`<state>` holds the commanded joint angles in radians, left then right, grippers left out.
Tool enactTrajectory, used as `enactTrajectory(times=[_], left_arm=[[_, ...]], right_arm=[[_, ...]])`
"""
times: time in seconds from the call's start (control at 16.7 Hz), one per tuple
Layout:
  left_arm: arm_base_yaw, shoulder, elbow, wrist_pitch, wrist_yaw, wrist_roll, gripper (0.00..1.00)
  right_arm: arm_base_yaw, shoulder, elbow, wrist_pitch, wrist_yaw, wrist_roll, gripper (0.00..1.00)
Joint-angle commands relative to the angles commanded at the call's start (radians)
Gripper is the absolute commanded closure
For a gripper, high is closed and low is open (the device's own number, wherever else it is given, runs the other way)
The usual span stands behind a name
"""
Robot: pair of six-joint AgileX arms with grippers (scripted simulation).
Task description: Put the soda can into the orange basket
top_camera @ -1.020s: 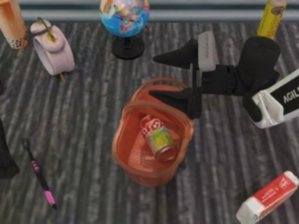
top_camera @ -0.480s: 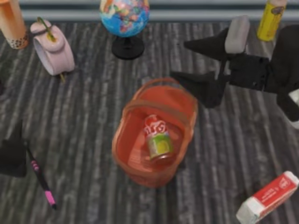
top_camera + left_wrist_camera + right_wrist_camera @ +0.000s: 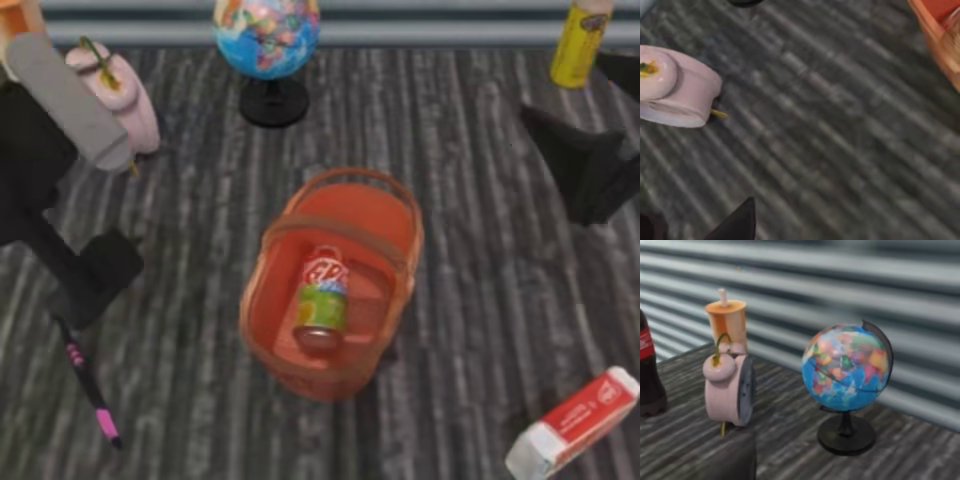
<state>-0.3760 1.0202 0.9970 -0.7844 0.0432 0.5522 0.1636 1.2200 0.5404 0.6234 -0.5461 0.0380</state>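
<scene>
The small red-and-green soda can (image 3: 322, 297) lay on its side inside the oval orange woven basket (image 3: 262, 325), well apart from both pincers. The right pincer (image 3: 585, 170) and left pincer (image 3: 85, 215) were at opposite sides of the table; their spread could not be told. The placing step looked finished, but the left pincer's reach to the basket remained.

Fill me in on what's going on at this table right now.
The soda can lies on its side inside the orange basket at mid-table, and nothing is holding it. The right end effector is off at the table's right edge near the yellow bottle, gripping nothing. The left end effector is over the table's left side, beside the pink alarm clock and above the toothbrush, also empty.
</scene>
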Motion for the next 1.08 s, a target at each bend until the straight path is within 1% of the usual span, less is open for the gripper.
enactTrajectory(times=[0.18,0.36,0.48,0.6,0.72,0.84,0.96,1.08], left_arm=[[-0.096,0.297,0.285,-0.188,-0.002,0.159,0.00],[-0.182,0.587,0.556,-0.358,-0.009,0.312,0.00],[-0.232,0.765,0.718,-0.457,-0.015,0.404,0.00],[-0.273,0.920,0.859,-0.542,-0.023,0.482,0.00],[-0.305,1.045,0.974,-0.611,-0.030,0.545,0.00],[-0.326,1.130,1.055,-0.659,-0.036,0.589,0.00],[-0.337,1.172,1.096,-0.683,-0.040,0.612,0.00],[-0.338,1.178,1.101,-0.686,-0.040,0.615,0.00]], right_arm=[[-0.045,-0.321,-0.127,-0.140,0.145,-0.014,0.00],[-0.083,-0.625,-0.252,-0.280,0.280,-0.025,0.00],[-0.105,-0.805,-0.332,-0.373,0.360,-0.031,0.00],[-0.123,-0.962,-0.405,-0.459,0.429,-0.035,0.00],[-0.137,-1.087,-0.468,-0.534,0.485,-0.038,0.00],[-0.148,-1.173,-0.514,-0.590,0.524,-0.038,0.00],[-0.153,-1.214,-0.537,-0.619,0.544,-0.038,0.00],[-0.154,-1.220,-0.540,-0.623,0.546,-0.038,0.00]])
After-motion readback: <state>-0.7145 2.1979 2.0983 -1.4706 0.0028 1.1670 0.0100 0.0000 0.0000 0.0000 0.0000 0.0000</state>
